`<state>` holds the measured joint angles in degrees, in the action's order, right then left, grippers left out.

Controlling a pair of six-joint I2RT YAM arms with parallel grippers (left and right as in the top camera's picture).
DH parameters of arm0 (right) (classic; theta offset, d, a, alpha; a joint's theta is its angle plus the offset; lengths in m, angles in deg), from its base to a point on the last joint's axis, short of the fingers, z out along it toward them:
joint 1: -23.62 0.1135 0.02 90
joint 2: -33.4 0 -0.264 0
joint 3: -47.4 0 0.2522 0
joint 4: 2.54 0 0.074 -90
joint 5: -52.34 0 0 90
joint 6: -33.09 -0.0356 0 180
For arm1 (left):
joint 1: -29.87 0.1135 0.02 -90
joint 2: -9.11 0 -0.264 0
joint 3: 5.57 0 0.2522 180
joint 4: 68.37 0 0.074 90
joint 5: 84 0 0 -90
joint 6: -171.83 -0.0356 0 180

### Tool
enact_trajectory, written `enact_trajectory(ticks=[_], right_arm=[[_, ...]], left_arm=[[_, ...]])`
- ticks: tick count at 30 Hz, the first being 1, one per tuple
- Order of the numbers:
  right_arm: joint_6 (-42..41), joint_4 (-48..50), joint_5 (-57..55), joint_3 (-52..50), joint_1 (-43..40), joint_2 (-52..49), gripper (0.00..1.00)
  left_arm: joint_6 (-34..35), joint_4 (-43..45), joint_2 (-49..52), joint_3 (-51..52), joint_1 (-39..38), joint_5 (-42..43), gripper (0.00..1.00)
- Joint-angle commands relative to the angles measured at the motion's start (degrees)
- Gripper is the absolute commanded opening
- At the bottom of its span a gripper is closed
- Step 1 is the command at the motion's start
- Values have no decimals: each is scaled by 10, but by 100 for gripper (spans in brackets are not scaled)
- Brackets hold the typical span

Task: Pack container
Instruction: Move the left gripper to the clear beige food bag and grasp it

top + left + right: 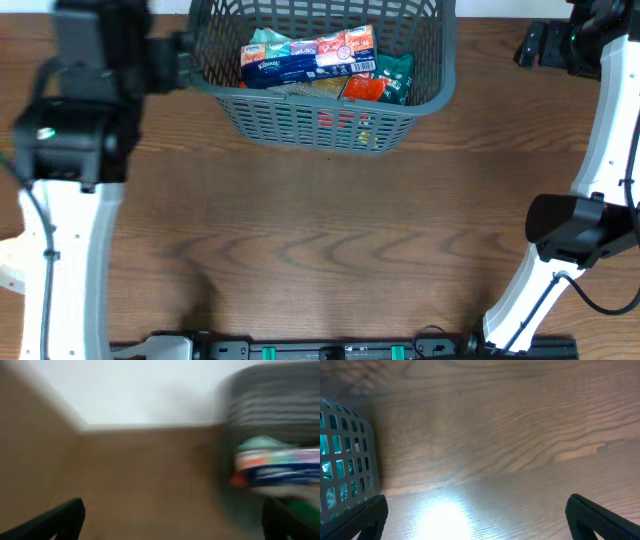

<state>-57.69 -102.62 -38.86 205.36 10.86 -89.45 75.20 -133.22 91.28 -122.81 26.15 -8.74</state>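
Observation:
The container [400,105] is a dark grey lattice basket at the back middle of the table. It holds a blue tissue pack [300,62], an orange packet [362,88] and a green packet [395,75]. My left gripper [183,58] is open and empty beside the basket's left rim. The left wrist view is blurred and shows open fingers [175,517], with the basket [270,400] and the tissue pack [280,467] at the right. My right gripper [528,45] is open and empty at the far right, over bare wood [480,515]. The basket's wall [345,460] lies at its left.
The wooden table [320,230] stretches in front of the basket. The left arm's white base [60,250] stands at the left and the right arm's base [570,230] at the right. A pale wall [150,390] lies behind the table's far edge.

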Motion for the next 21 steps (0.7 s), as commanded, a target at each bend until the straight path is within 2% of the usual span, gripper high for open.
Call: enact_trajectory(ticks=[1, 6, 9, 12, 19, 21], right_arm=[[9, -1, 2, 0, 1, -1, 99], [9, -2, 2, 0, 1, -1, 99], [11, -3, 2, 0, 1, -1, 99], [11, -2, 2, 0, 1, -1, 99], [11, -4, 1, 0, 1, -1, 99], [11, -6, 1, 0, 1, -1, 99]], left_arm=[[45, -46, 7, 1, 69, -65, 99], [-175, -83, 36, 25, 164, -47, 99], [-269, -84, 66, 33, 210, -8, 99], [-319, -84, 101, 35, 249, 8, 99], [-367, -111, 187, 36, 314, 15, 99], [-367, -110, 203, 37, 330, 42, 98]])
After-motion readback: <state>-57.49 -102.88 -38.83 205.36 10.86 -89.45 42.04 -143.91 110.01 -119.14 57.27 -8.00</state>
